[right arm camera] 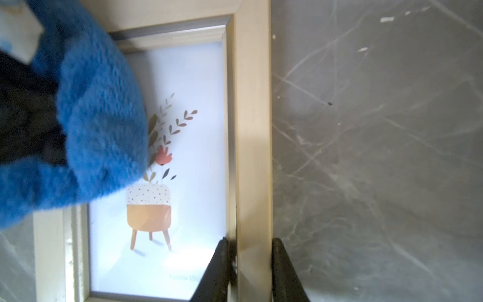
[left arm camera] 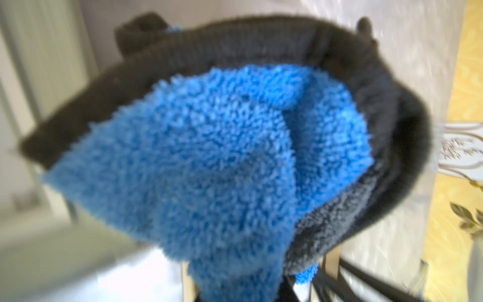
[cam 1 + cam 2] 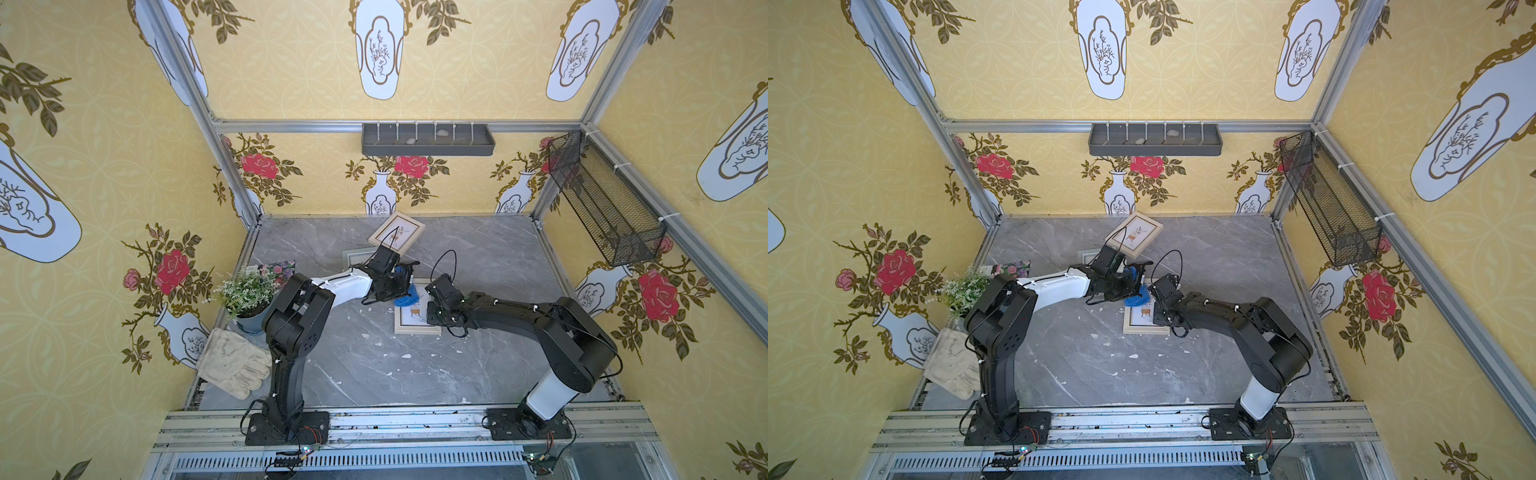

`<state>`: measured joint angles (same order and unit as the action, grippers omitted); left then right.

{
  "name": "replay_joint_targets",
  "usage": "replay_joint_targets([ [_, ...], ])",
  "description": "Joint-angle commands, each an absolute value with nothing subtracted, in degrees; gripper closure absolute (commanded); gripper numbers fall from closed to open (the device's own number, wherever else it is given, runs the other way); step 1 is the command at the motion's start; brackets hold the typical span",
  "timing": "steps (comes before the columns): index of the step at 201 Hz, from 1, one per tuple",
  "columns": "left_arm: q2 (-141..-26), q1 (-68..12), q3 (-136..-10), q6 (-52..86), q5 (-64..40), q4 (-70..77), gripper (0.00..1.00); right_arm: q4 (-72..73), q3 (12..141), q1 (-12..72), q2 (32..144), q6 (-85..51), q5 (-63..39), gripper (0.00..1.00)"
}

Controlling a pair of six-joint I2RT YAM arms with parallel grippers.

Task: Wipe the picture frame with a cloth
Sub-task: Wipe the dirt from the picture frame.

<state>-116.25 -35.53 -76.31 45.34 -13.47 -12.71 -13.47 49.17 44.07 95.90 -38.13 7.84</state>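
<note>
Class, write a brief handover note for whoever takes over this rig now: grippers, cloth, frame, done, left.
Left gripper: shut on the bunched cloth.
Right gripper: shut on a side rail of the frame; it lies flat on the table.
Cloth covers one corner of the glass.
Done: both grips set, cloth on frame; how much is wiped cannot be told.
Left: wipe the rest of glass and rails.

the cloth (image 1: pixel 99 117) is plush blue microfibre, the picture frame (image 1: pixel 252 130) pale smooth wood, the table (image 1: pixel 366 157) veined grey stone-look.
</note>
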Motion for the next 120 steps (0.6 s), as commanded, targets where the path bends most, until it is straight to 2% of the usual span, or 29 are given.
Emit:
replay_joint_targets([
  [1,-120.9,-35.8,-81.3,42.8,-11.5,-17.3,1.0,-20.8,48.7,44.1,96.6,-38.7,8.2,0.9],
  [39,-125.1,-39.0,-87.9,44.1,-14.8,-18.5,1.0,-20.7,48.5,44.1,96.9,-38.8,8.1,0.9],
  [87,-115.1,-32.8,-74.6,42.6,-11.1,-16.7,1.0,-20.3,47.7,43.5,96.2,-38.6,8.3,0.89],
  [120,-113.5,-36.4,-73.3,43.0,-11.9,-16.7,1.0,-19.8,47.5,42.6,96.5,-38.2,8.0,0.89],
])
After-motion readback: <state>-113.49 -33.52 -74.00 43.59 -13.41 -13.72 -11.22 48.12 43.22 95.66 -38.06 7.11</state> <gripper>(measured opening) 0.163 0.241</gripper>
